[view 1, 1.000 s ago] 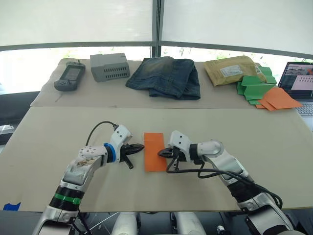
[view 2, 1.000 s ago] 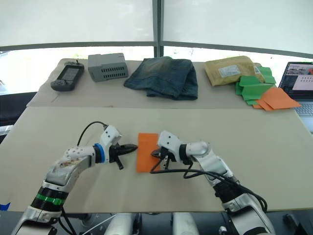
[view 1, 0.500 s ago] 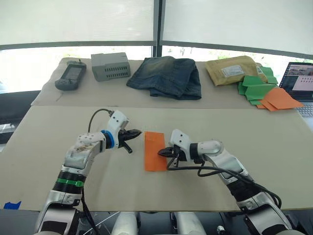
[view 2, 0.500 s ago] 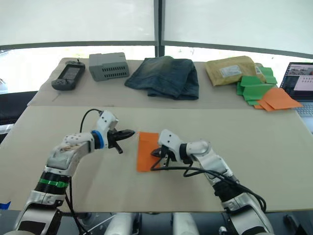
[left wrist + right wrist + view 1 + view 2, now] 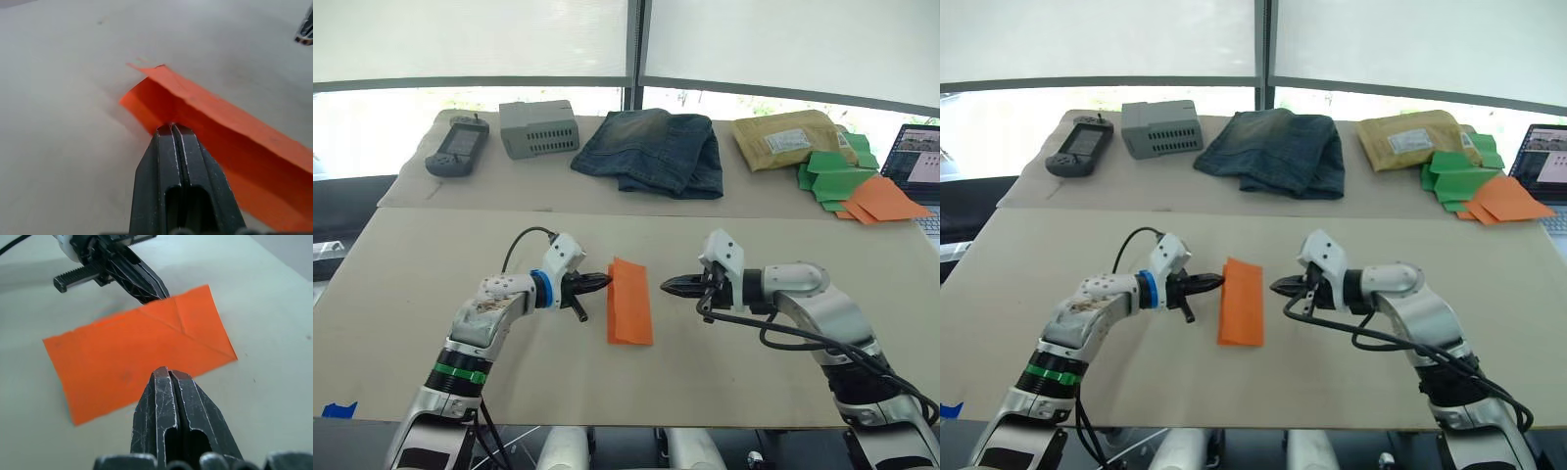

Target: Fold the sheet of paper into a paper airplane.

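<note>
The sheet of paper (image 5: pixel 629 303) lies folded on the worktop (image 5: pixel 783 255) between both end effectors, its long axis running across their line. The left end effector (image 5: pixel 603 281), fingers closed and empty, touches its near edge and is nearer. The right end effector (image 5: pixel 667 287), also closed and empty, stands just clear of the opposite edge.

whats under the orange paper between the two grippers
The folded sheet of paper lies on the bare tan table; anything beneath its layers is hidden. The shut left gripper touches its edge.

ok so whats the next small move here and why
Probably keep the left gripper shut and lift the near edge of the paper. Its jaws are shut with the tips at that edge, while the right gripper, also shut, sits clear of the paper.
</note>
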Controlling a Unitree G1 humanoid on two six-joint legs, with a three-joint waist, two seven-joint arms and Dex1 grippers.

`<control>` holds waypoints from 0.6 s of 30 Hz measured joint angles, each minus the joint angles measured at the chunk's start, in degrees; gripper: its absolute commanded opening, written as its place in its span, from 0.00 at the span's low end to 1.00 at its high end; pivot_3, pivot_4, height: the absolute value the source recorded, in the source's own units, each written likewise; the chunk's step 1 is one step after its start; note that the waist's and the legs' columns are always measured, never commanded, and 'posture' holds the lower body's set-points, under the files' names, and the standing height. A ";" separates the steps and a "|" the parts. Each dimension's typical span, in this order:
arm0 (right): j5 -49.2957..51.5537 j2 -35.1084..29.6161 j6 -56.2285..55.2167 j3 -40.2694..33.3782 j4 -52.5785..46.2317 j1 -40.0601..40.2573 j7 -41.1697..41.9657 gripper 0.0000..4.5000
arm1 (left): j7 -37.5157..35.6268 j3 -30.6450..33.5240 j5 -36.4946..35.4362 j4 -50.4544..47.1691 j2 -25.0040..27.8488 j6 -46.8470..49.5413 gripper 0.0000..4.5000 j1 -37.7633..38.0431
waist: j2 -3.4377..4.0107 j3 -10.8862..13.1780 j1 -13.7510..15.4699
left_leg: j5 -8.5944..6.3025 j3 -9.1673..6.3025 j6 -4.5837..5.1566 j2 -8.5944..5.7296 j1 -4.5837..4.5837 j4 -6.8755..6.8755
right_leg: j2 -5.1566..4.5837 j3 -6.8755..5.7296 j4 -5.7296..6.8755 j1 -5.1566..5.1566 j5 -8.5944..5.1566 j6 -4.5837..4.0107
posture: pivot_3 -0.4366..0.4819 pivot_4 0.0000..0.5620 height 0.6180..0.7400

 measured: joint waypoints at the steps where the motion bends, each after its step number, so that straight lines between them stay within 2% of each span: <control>1: 0.05 -0.29 0.07 -0.31 -0.04 0.29 -0.28 0.00 | -0.44 -0.46 -0.03 -0.37 0.01 0.18 0.00 0.00 | 0.00 0.00 -0.10 | 0.00 0.00 0.00 0.00 0.00 0.02 | 0.01 0.00 0.01 0.00 0.00 0.00 | 0.48 0.27 0.85; 6: 0.15 -1.13 0.17 -1.23 -0.77 1.66 -2.07 0.00 | -2.30 -3.08 -0.02 -1.31 -0.38 0.30 0.00 0.33 | 0.00 0.00 -0.18 | 0.00 -0.01 0.00 0.00 0.02 0.07 | 0.01 0.01 0.06 0.02 -0.01 0.01 | 0.48 0.27 0.85; 18: 2.42 -3.40 4.19 -3.18 -6.35 2.38 -4.61 0.00 | -2.09 -10.32 2.35 4.70 -9.04 -0.50 0.00 -2.63 | -0.01 0.01 -0.06 | 0.00 -0.03 0.01 -0.05 -0.01 0.16 | 0.01 0.03 0.07 0.05 0.01 0.06 | 0.48 0.27 0.85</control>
